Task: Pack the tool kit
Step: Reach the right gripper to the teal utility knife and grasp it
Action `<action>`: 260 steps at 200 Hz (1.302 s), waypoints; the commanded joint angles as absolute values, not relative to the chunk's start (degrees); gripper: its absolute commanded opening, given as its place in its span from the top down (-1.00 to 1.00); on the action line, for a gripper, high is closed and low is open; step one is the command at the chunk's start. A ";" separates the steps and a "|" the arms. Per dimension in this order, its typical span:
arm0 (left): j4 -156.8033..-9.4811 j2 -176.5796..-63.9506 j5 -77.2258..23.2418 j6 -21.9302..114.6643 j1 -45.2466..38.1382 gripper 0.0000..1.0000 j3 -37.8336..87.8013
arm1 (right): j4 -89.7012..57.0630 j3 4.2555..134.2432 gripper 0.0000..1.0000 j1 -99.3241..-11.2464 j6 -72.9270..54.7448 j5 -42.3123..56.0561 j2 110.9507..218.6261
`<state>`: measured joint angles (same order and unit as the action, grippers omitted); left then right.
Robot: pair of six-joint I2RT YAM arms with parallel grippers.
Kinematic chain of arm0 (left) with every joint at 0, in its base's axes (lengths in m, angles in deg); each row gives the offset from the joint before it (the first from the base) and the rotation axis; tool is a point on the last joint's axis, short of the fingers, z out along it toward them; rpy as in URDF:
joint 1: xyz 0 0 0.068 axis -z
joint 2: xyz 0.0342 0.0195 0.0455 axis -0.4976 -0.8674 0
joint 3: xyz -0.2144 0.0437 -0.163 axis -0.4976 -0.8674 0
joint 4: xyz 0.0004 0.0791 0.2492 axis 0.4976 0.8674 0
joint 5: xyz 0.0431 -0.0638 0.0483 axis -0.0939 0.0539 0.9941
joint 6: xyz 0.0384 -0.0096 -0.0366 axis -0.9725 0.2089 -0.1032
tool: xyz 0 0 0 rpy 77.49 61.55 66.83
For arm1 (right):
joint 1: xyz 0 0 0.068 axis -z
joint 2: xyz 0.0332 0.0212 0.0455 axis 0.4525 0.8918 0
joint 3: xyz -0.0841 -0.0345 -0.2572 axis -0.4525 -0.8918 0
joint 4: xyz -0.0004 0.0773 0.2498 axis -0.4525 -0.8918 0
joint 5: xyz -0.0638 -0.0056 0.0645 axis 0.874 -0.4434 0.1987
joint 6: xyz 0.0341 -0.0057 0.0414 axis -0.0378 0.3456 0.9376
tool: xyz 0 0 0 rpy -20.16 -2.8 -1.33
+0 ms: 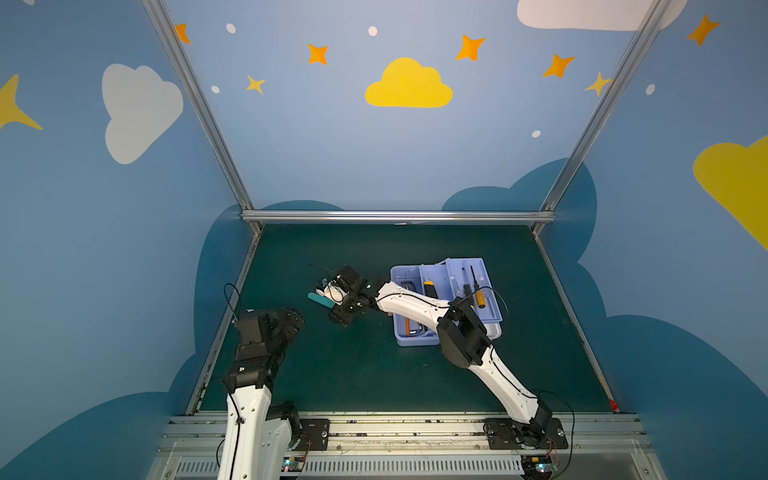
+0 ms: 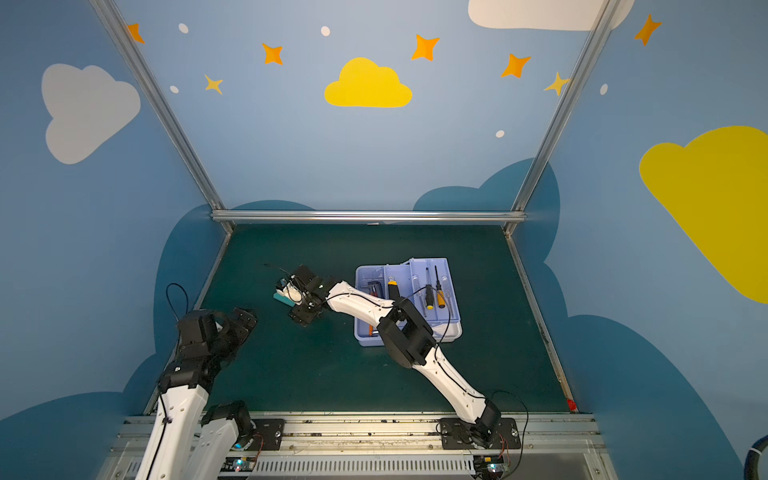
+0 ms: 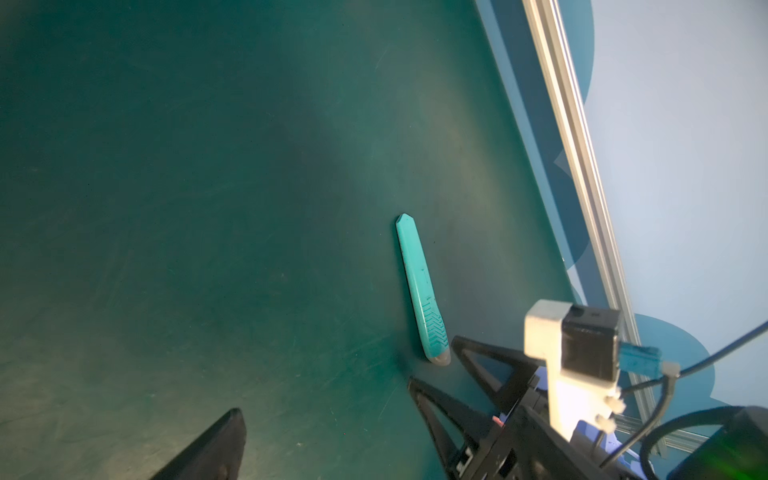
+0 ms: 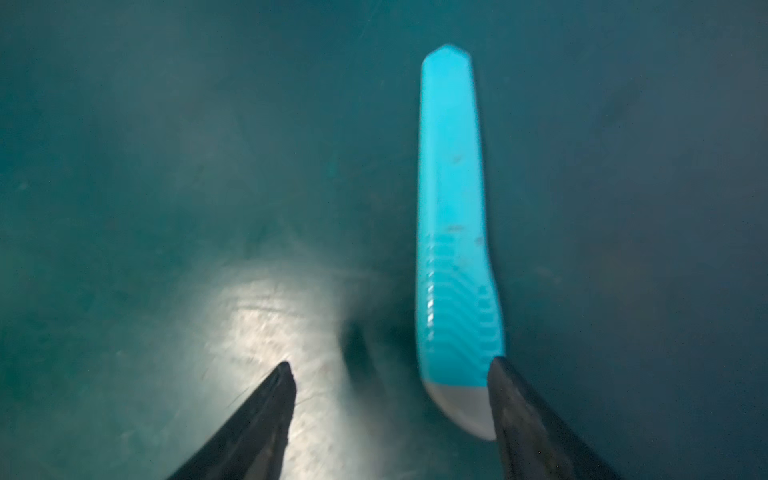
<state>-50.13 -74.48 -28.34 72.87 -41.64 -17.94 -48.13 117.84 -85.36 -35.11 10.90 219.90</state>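
**A:** How do the right gripper's (image 4: pixel 390 363) jaws stand?

**B:** Apart, with nothing clamped. The teal knife (image 4: pixel 451 208) lies flat on the green mat (image 1: pixel 374 374). Its grey end sits close against one fingertip (image 4: pixel 511 386), off centre in the gap. I cannot tell whether they touch.

**A:** So what makes a good pick?

**B:** I'd shift sideways until the handle sits midway. Then I'd close across its narrow width near the ribbed part, so it neither pivots nor skids.

**A:** And where does it go?

**B:** The tool kit (image 1: pixel 415 340) lies open on the mat to the knife's right in both top views, with the right arm crossing above it. Screwdrivers (image 1: pixel 478 291) already lie inside. Carry the knife level to a free slot.

**A:** The left gripper (image 1: pixel 289 319)?

**B:** Wide open and empty, near the mat's left edge, well apart from the knife.
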 commanded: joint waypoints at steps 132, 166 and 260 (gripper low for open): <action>-48.84 -72.35 -28.99 72.62 -41.97 -0.99 -18.75 | -55.86 135.41 -0.61 -84.92 -34.26 13.21 233.42; -49.44 -72.53 -29.39 72.77 -41.97 -0.99 -18.98 | -58.03 135.54 -0.20 -84.82 -34.57 10.93 233.96; -49.27 -72.66 -29.39 72.27 -41.95 -0.99 -18.89 | -58.88 135.20 0.77 -85.31 -32.78 15.02 232.41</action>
<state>-49.49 -72.82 -29.13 72.90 -41.74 -18.74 -54.97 135.32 -85.14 -34.01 13.15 232.01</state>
